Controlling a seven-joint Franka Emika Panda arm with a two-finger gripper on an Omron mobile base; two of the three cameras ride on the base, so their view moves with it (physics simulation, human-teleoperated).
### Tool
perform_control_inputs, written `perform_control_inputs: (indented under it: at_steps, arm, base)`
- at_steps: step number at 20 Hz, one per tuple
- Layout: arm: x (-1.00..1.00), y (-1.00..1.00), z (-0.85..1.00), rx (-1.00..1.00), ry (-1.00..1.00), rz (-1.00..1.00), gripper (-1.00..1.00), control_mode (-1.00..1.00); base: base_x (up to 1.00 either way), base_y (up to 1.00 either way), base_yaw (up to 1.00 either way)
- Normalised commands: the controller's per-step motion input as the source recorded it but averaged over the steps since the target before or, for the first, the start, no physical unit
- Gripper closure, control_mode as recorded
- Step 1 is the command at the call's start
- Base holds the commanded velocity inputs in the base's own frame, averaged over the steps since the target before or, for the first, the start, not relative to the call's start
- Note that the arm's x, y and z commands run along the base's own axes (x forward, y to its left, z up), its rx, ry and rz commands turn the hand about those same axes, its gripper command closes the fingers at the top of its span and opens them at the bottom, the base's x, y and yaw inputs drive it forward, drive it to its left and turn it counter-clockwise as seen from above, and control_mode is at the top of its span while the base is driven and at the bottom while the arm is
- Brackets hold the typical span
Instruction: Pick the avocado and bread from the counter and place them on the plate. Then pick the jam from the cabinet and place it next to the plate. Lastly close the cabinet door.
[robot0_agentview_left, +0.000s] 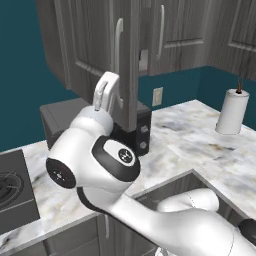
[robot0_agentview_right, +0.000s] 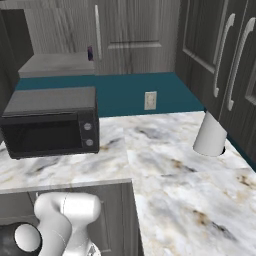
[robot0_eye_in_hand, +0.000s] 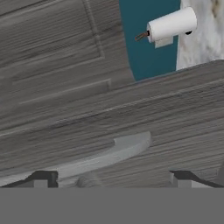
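The cabinet door (robot0_agentview_left: 90, 55) stands swung out over the counter (robot0_agentview_left: 190, 140), its pale bowed bar handle (robot0_agentview_left: 118, 45) facing me. My white hand (robot0_agentview_left: 106, 92) is raised right up against the door's lower part. In the hand view the gripper (robot0_eye_in_hand: 113, 180) is open, and the handle (robot0_eye_in_hand: 120, 148) runs across the wood grain just ahead of the gap between the dark fingertips (robot0_eye_in_hand: 43, 178), with nothing held. On the cabinet's grey shelf (robot0_agentview_right: 55, 64) stands a small dark jar (robot0_agentview_right: 90, 53), seemingly the jam. Avocado, bread and plate are out of view.
A black microwave (robot0_agentview_right: 50, 125) sits on the counter under the open cabinet. A paper towel roll (robot0_agentview_left: 232, 112) stands at the far right by the teal wall. The dark stove top (robot0_agentview_left: 12, 190) lies at the left and the lower cabinets are in front.
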Motion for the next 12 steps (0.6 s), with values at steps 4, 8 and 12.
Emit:
perform_control_inputs:
  at_steps: [4,8,12]
  arm:
    - [0.43,-0.12,0.00,0.00,0.00,0.00,-1.00,-1.00]
    - [0.41,-0.31,0.00,0.00,0.00,-0.01,-1.00,-1.00]
    - [0.50,-0.57,0.00,0.00,0.00,-0.03,-1.00,-1.00]
  base:
    - [0.00,0.00,0.00]
    - [0.00,0.00,0.00]
    - [0.00,0.00,0.00]
